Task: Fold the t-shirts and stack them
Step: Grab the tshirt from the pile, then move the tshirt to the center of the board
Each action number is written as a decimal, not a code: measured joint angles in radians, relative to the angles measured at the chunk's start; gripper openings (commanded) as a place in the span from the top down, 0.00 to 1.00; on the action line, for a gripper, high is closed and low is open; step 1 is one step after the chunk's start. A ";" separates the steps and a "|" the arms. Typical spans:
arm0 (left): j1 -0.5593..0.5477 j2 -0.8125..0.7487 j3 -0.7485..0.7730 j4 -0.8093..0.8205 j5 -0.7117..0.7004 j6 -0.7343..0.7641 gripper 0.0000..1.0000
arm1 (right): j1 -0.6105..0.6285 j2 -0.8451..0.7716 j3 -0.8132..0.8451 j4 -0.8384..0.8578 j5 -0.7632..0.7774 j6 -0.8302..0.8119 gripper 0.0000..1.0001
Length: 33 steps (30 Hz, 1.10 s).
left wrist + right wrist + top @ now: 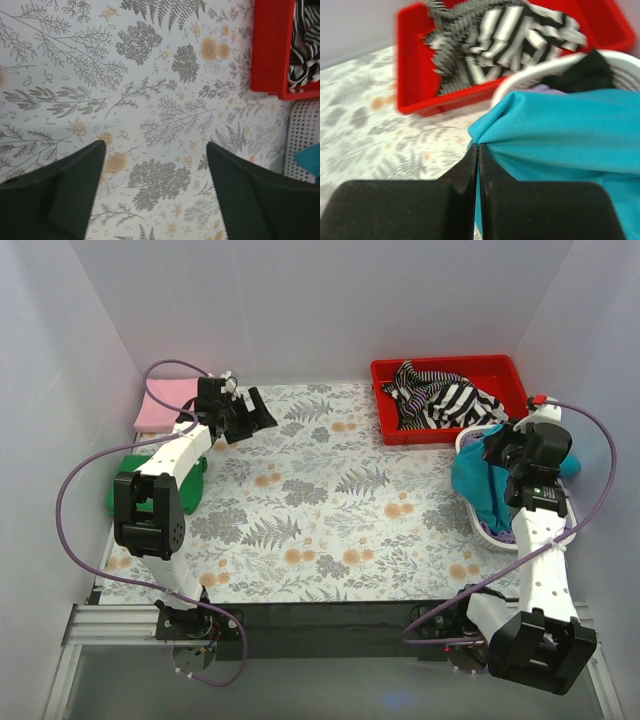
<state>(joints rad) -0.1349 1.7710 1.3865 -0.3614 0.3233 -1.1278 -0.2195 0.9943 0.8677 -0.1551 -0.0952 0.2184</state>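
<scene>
Teal shirt (560,125) bunches at the tips of my right gripper (478,150), jaws pinched shut on a fold, basket (530,75) just behind. My left gripper (155,145) hangs wide and empty, table (150,60) below. Fetching step: next, I judge, lift clear and spread flat.

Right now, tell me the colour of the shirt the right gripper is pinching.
Teal t-shirt; clearest in the right wrist view.
</scene>
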 measured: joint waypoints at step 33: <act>0.002 -0.108 -0.018 0.003 -0.126 -0.029 0.02 | 0.917 0.576 0.930 -0.181 -0.491 -0.169 0.99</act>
<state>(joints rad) -0.1329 1.6627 1.3689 -0.3584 0.1970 -1.1564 0.6975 1.5700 1.7981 -0.3359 -0.5858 0.0494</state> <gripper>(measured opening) 0.975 0.020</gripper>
